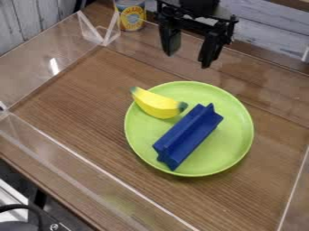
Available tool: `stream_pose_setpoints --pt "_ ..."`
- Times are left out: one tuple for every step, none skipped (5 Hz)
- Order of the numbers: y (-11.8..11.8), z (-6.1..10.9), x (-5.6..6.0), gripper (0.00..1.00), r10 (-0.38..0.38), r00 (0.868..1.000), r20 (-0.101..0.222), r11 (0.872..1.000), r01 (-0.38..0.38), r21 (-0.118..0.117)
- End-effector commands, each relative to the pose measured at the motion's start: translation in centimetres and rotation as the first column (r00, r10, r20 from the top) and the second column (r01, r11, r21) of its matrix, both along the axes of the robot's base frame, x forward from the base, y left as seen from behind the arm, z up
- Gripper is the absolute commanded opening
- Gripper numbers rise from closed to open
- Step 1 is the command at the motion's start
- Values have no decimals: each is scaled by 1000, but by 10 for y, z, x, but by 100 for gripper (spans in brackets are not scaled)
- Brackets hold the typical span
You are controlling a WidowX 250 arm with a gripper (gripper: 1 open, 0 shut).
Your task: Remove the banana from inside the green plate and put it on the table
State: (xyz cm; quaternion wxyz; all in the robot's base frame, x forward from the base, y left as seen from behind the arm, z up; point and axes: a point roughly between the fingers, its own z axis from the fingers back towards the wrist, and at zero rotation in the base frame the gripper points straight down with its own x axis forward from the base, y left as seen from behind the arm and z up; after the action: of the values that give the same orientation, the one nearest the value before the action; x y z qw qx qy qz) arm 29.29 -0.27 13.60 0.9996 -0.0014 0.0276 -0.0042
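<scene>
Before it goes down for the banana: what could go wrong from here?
1. The banana lies right beside the blue block on the green plate; a finger may strike the block on closing.
2. The open gripper hangs high, behind the plate, so it has to travel before descending; a misaligned descent could hit the plate's rim.
3. The banana looks glossy and curved; it may slip from the grip.

The large round lime-green flat plate [229, 144] rests on the brown wood-grain tabletop [85, 99], toward its right side. The small stubby yellow plastic banana [154, 104] lies in the plate at its rear left. The long blue block [185, 137] lies just right of it, across the plate's middle, touching it. The black two-fingered gripper [193, 47] hangs above the table behind the plate.
</scene>
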Motion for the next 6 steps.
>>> stream_pose_setpoints --pt "1 -7 -4 100 -139 990 -13 990 139 -2" --pt "6 -12 -14 100 -343 939 -5 939 343 7" --pt "8 -17 -16 100 -446 895 -6 895 446 11" --pt "11 -23 -17 100 -532 847 -7 847 532 17" --pt "14 -27 -21 100 -600 800 -9 799 600 23" --pt "19 -32 -22 100 -639 769 -5 768 639 34"
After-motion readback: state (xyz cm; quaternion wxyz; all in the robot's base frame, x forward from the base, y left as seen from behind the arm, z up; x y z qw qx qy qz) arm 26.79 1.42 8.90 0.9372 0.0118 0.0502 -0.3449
